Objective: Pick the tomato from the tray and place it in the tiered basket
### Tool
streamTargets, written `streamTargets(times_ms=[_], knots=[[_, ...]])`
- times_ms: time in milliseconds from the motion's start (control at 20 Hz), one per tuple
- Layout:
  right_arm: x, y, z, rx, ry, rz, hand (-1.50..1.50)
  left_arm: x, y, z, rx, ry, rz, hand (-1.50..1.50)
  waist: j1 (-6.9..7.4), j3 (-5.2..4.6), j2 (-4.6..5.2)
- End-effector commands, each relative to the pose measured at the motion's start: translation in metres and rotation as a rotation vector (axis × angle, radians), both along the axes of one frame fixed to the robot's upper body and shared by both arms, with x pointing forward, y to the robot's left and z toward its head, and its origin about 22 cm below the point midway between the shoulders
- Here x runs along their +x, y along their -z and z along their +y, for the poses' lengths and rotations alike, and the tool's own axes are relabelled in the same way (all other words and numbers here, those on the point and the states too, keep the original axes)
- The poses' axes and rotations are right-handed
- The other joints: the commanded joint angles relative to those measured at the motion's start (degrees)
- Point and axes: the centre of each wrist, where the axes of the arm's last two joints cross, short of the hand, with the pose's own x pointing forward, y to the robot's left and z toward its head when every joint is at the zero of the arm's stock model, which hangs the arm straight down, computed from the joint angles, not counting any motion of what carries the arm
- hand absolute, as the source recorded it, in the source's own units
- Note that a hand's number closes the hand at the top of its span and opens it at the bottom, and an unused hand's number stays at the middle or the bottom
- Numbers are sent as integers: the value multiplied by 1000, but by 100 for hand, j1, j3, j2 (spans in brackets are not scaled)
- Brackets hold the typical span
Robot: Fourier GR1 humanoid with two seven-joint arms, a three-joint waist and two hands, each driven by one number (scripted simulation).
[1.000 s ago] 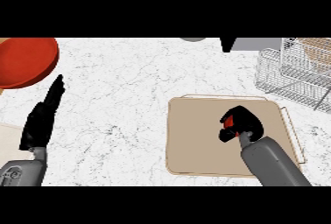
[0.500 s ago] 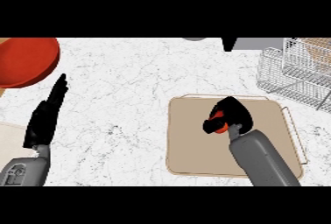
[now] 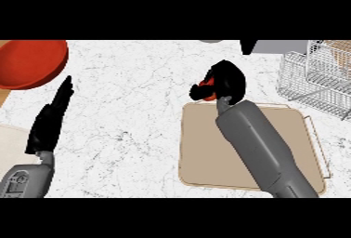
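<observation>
My right hand (image 3: 225, 83) curls round the tomato (image 3: 204, 88) at top middle — the tiered basket (image 3: 319, 74) sits to its right, so I go right. Left hand (image 3: 51, 118) rests open.

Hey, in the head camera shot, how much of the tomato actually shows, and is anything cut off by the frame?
Head view: only a red sliver of the tomato shows, the right hand curled round it hides the rest; the tiered basket and the red bowl run off the edges.

White marble counter (image 3: 137, 121) with tan tray (image 3: 205, 158), red bowl (image 3: 31, 62), wire basket (image 3: 315, 74).
</observation>
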Motion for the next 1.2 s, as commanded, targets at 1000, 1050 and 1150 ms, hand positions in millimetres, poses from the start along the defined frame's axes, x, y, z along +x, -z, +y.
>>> streamTargets(times_ms=[1000,1050,1150], knots=[[38,-182,-94,-162,218,-461,150,-4,5,7,2,-25,7,0,-116,-2,-25],[44,-162,-99,-170,221,-459,150,-7,-11,0,-7,-18,5,0,-90,0,-27],[50,-178,-132,-277,204,-421,150,-2,-12,21,-24,-5,1,0,-91,-2,-10]])
